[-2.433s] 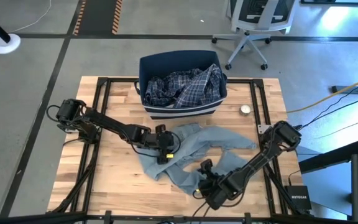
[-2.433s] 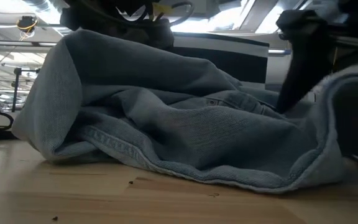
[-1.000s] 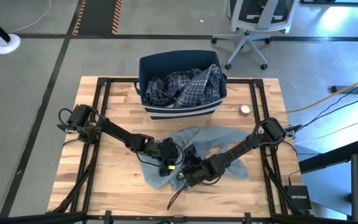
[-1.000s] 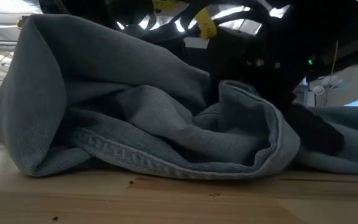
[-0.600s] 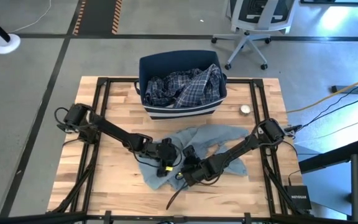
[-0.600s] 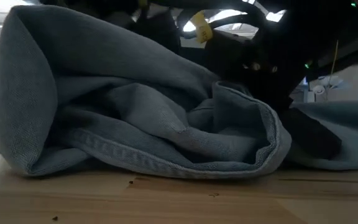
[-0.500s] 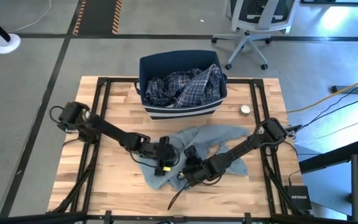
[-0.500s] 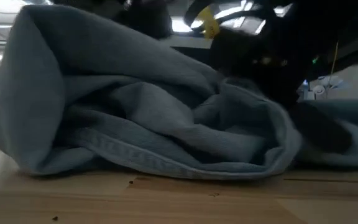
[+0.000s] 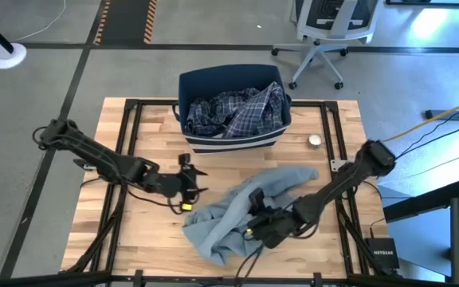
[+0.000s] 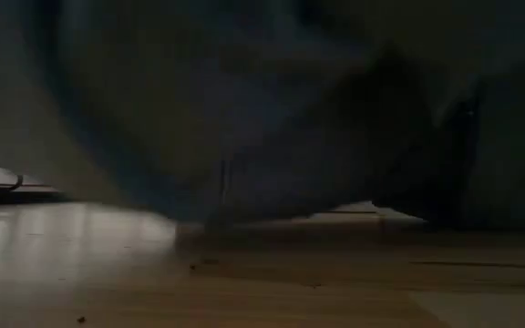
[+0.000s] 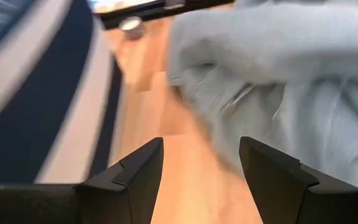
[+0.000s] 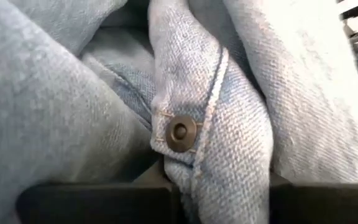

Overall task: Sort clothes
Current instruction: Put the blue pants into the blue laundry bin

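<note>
**Right gripper clamped on denim; left gripper free**

Wooden table on a black frame, grey concrete floor around it, office chair beyond the far edge.

Near edge: the light grey-blue garment hangs bunched from the right gripper, front-centre to right of centre. It reads as denim; the right wrist view shows a seam and a metal button. In the low view the cloth fills nearly all the picture, dark, with only a strip of tabletop below.

Right gripper: pinched narrow on a fold of that garment, cloth wedged between the fingers in its wrist view.

Left gripper: just beside the garment's left end, apart from it, fingers half open, holding nothing.

Far: navy bin with white stripes at the back centre, plaid shirt heaped inside. A small round metal object sits on the table right of the bin.

Judgement: 1 garment sorted, 1 in hand. Step under way is the pick-up of the denim. Next move likely calls for a lift high enough to clear the trailing cloth, then a carry toward the bin; 1 pinch may let the bulk drag.
</note>
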### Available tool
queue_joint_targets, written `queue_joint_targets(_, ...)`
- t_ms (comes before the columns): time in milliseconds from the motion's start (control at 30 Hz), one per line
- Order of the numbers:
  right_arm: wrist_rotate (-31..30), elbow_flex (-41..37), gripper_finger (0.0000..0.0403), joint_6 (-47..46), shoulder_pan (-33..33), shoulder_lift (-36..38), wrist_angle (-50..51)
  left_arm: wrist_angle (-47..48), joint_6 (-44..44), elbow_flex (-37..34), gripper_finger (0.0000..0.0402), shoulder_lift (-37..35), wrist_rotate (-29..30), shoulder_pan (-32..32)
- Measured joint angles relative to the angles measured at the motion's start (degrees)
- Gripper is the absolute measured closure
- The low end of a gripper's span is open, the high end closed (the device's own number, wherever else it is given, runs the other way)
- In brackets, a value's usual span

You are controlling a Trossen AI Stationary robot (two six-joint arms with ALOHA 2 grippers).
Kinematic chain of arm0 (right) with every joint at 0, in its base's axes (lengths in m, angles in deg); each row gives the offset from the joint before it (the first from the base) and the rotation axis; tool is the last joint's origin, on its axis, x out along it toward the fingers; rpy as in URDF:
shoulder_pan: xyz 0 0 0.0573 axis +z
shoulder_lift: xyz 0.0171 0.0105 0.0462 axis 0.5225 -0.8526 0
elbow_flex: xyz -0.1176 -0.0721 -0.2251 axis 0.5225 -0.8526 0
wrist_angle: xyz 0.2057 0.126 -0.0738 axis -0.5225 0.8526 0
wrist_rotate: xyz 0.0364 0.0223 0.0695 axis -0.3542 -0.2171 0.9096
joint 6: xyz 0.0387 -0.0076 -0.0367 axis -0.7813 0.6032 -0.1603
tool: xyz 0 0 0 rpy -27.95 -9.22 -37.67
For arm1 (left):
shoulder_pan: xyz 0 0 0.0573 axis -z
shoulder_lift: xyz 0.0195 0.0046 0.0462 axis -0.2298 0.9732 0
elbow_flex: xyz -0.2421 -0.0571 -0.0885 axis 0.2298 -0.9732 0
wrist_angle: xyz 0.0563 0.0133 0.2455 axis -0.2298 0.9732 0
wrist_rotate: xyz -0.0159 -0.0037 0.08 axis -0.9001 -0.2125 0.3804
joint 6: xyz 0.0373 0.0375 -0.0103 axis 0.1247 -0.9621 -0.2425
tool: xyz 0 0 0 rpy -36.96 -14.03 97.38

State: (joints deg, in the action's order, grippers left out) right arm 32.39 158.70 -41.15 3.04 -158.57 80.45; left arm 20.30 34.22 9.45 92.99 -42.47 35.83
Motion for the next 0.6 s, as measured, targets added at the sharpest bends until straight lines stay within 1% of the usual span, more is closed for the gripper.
queue_joint_targets(133, -2.33, 0.0, 0.0357, 1.9, -0.07, 6.42, 0.72, 5.01, 1.72, 0.0, 0.0194, -3.9, 6.15, 0.09)
queue_joint_targets(267, -6.71, 1.08, 0.0357, 6.06, -0.11, 13.77, 1.01, 6.58, 3.74, -0.02, 0.0194, -4.84, 10.14, -0.69)
queue_joint_targets(367, -10.39, 4.47, 0.0357, 10.94, -0.11, 18.47, 1.28, 5.24, 5.63, -0.02, 0.0194, -4.82, 12.37, -0.92)
queue_joint_targets(467, -12.14, 9.29, 0.0357, 16.72, -0.17, 22.11, 1.51, 3.59, 7.24, -0.02, 0.0194, -4.73, 15.55, -0.85)
queue_joint_targets(600, -13.18, 16.4, 0.0357, 23.93, -2.84, 24.14, 2.22, 3.29, 10.51, -0.77, 0.0194, -4.67, 16.31, -0.29)
